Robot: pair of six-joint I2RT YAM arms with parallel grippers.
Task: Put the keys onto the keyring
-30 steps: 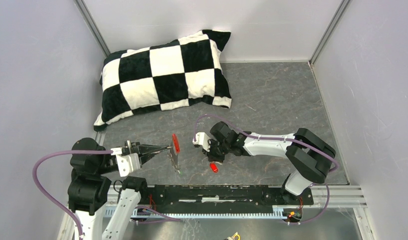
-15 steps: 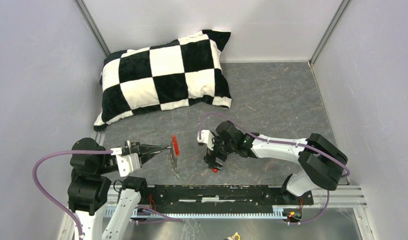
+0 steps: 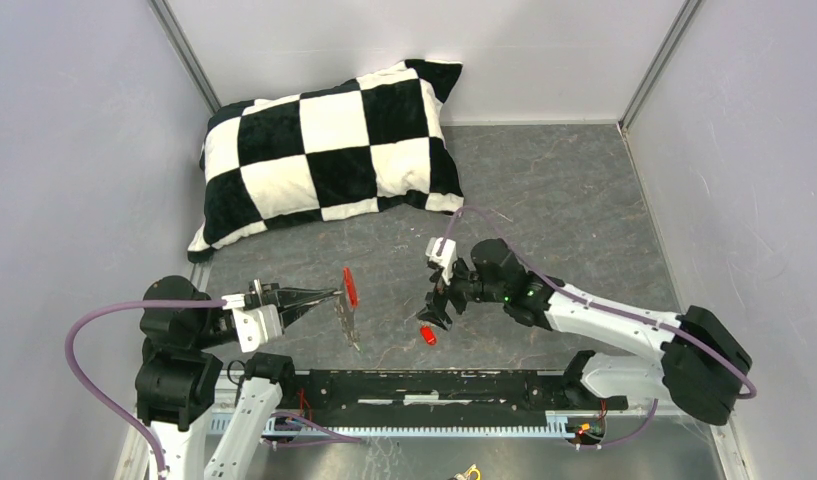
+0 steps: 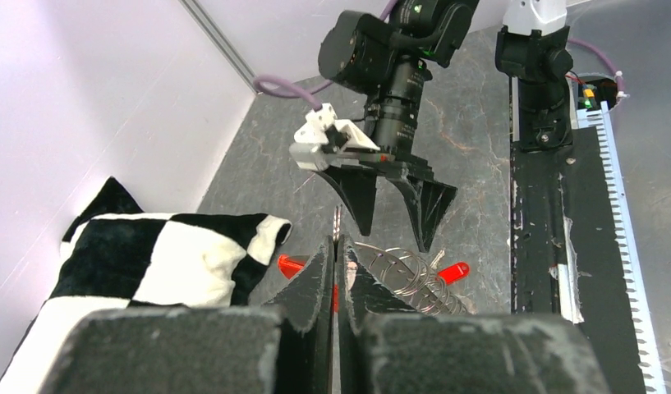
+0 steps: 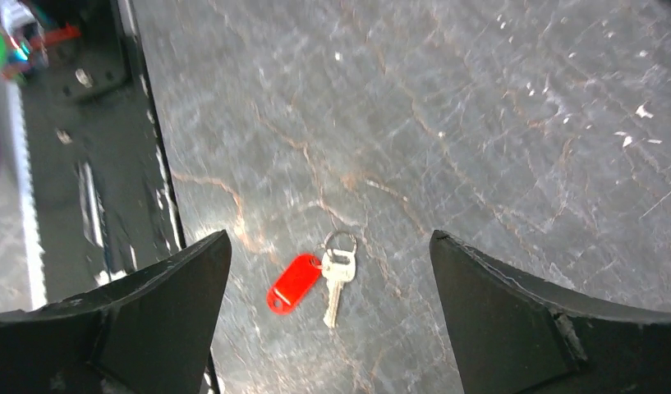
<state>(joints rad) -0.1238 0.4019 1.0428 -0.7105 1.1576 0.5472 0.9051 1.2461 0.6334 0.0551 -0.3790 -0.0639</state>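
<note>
End effector on right gapes over key; left seemingly pinches keyring

Soft, even light from above fills the overhead view. It is bright on the pale walls, with only thin shadows under the pillow, and the metal strip at the near edge shows dull glare. In the left wrist view the distance is sharp, the left claw looms out of focus, and the keyring coils glint. The right wrist view is smeared, worst at its left edge. There the red-tagged key on the bench looks soft between the dark fingers of the right claw.
</note>
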